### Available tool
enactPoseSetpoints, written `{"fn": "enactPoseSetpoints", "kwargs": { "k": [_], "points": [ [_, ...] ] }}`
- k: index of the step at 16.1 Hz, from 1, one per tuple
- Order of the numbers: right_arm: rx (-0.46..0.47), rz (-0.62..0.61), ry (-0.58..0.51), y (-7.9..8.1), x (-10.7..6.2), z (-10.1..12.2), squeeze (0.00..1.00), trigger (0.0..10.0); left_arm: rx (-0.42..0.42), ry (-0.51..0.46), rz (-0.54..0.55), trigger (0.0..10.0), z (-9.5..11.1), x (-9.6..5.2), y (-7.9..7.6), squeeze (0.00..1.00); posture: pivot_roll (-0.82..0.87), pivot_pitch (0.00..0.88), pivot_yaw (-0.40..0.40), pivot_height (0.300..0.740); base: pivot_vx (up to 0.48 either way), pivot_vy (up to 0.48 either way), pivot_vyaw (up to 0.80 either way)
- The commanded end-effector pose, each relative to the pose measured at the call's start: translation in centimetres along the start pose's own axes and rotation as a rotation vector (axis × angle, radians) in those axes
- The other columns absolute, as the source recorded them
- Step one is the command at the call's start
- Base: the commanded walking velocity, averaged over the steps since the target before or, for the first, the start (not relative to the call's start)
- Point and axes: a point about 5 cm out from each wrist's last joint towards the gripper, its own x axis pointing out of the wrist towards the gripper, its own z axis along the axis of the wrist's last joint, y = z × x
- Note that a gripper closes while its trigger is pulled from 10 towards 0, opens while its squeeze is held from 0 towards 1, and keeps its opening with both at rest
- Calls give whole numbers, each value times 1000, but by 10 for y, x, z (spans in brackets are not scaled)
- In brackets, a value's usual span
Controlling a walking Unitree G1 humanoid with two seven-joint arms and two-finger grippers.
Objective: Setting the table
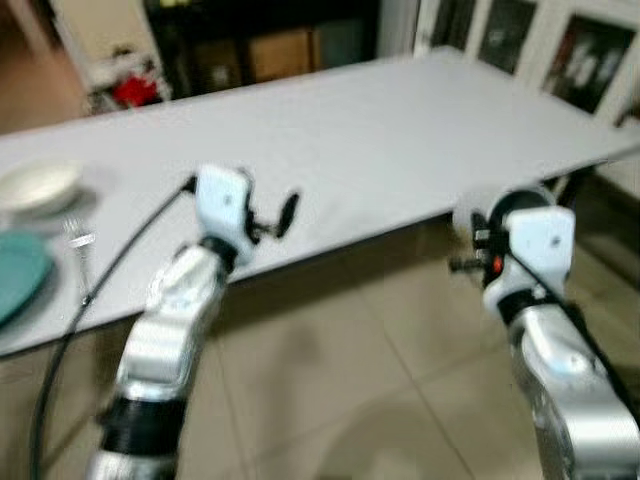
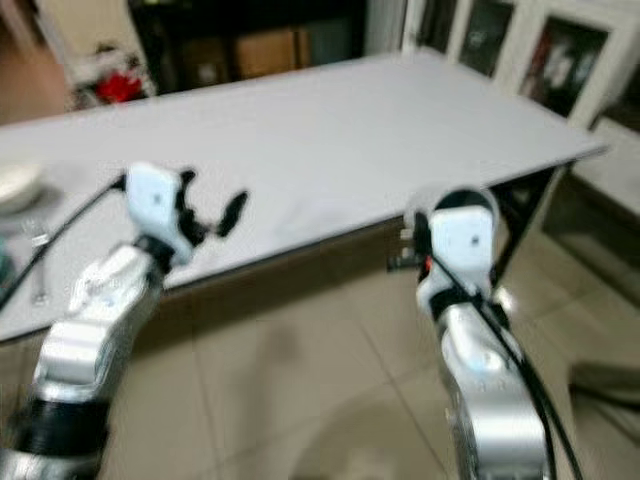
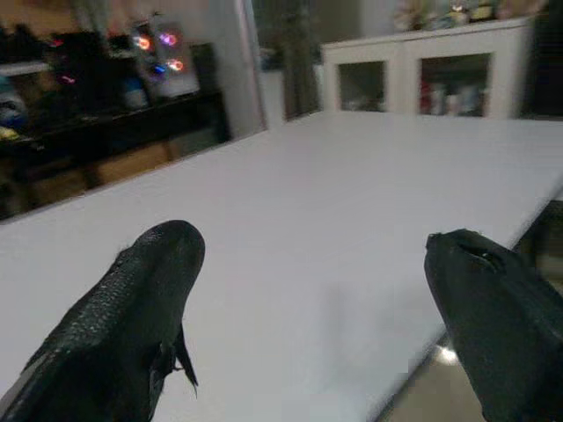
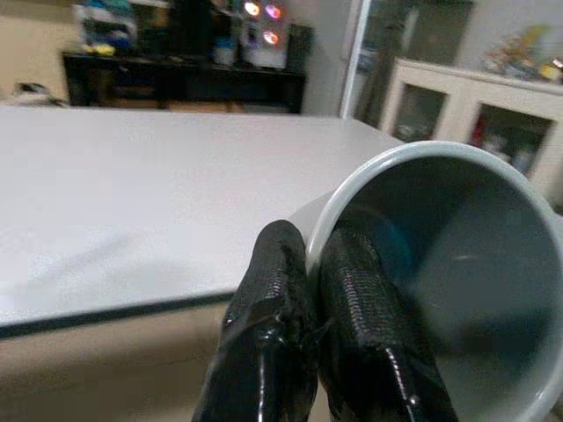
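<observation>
- Table: long white top, running from the left edge to the upper right of the head views; its near edge crosses mid-frame, with tiled floor below.
- Right gripper: low right of the head views, off the table's near edge and above the floor; fingers pressed together on the rim of a cup, one finger inside the wall, one outside.
- Cup: pale, grey-blue inside, carried tipped with its mouth towards the wrist camera; nothing seen in it. In the head views it shows as a pale round form behind the right wrist.
- Left gripper: left of centre, over the table's near edge; fingers wide apart, holding nothing.
- Already laid, far left of frame: cream bowl, teal plate, and a fork just beside the plate.
- Step in hand, as I judge it: carrying the cup to the table to set it down.
- To do it well:
  - keep the pinch firm on the rim;
  - lift clear of the table edge before moving in;
  - right the cup so its base meets the top flat;
  - place it near the plate, apart from the fork and bowl;
  - release only once it stands.
- Risk: a rim grip allows swing; a tilted landing could topple the cup.
</observation>
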Motion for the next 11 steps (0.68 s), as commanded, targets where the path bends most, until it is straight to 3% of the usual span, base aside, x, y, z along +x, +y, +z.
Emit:
{"fn": "enactPoseSetpoints", "kwargs": {
  "k": [1,11],
  "points": [
    [2,-5,-28,0,0,6,0,10000,18,-2,19,10000,2,-2,7,0,-53,0,69,740,337,0,0],
    [-2,2,-29,1,1,6,0,10000,19,-5,19,10000,2,-1,7,0,-51,0,65,740,340,0,0]
  ]
}}
